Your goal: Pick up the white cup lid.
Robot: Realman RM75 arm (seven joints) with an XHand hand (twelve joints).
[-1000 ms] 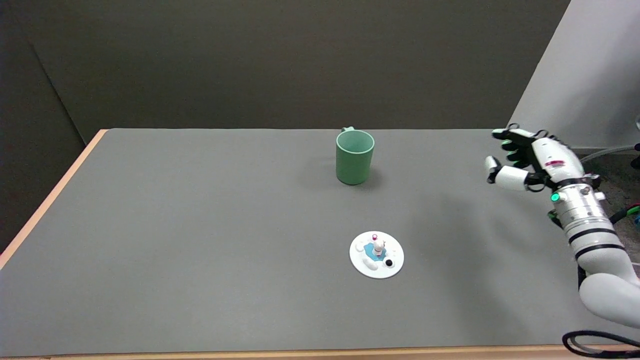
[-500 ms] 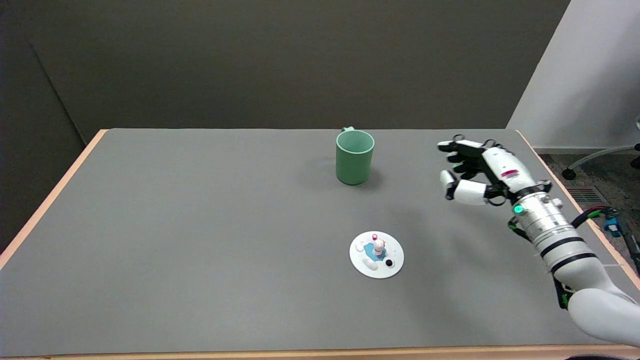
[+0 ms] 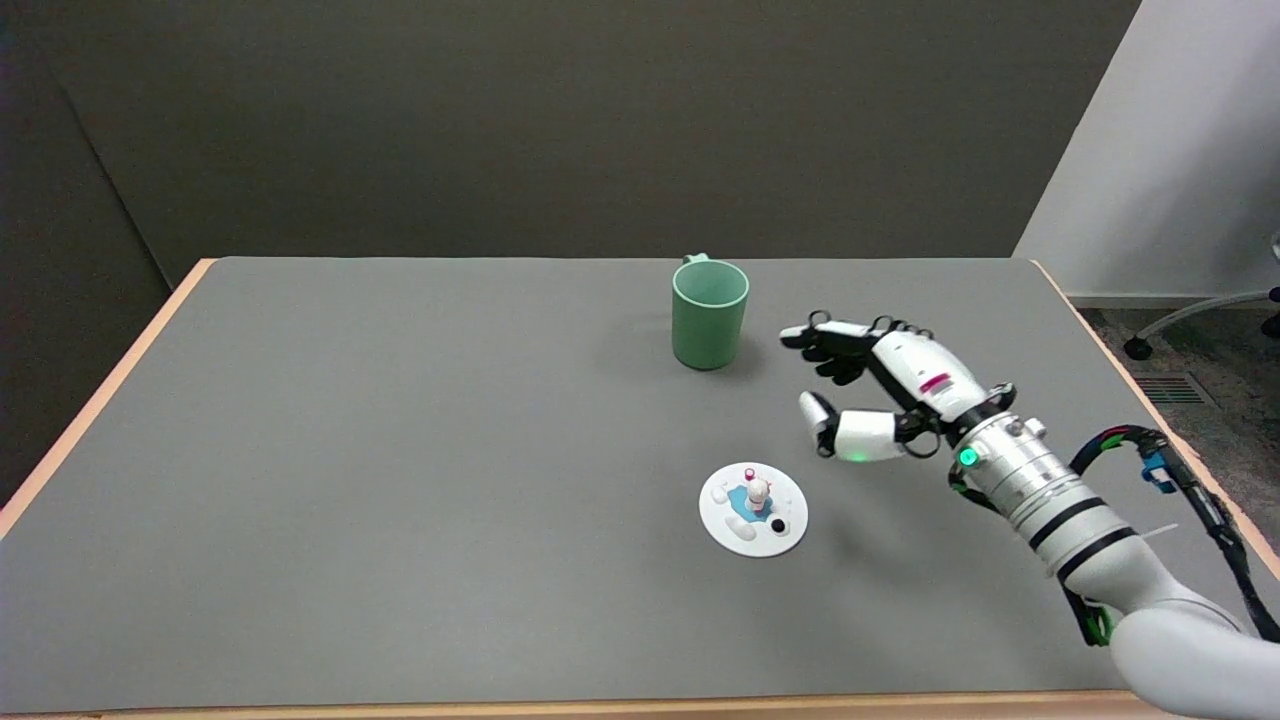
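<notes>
A grey table [image 3: 400, 480] with a pale wooden edge carries two things. A green mug [image 3: 709, 314] stands upright toward the far side, its opening empty and what seems to be its handle peeking out at the rim's back. At six o'clock from the mug, well apart, a white cup lid [image 3: 753, 509] lies flat, topped with small figures in white, blue and pink.

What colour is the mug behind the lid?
Pale green, inside and out; the head view shows the mug clearly.
</notes>
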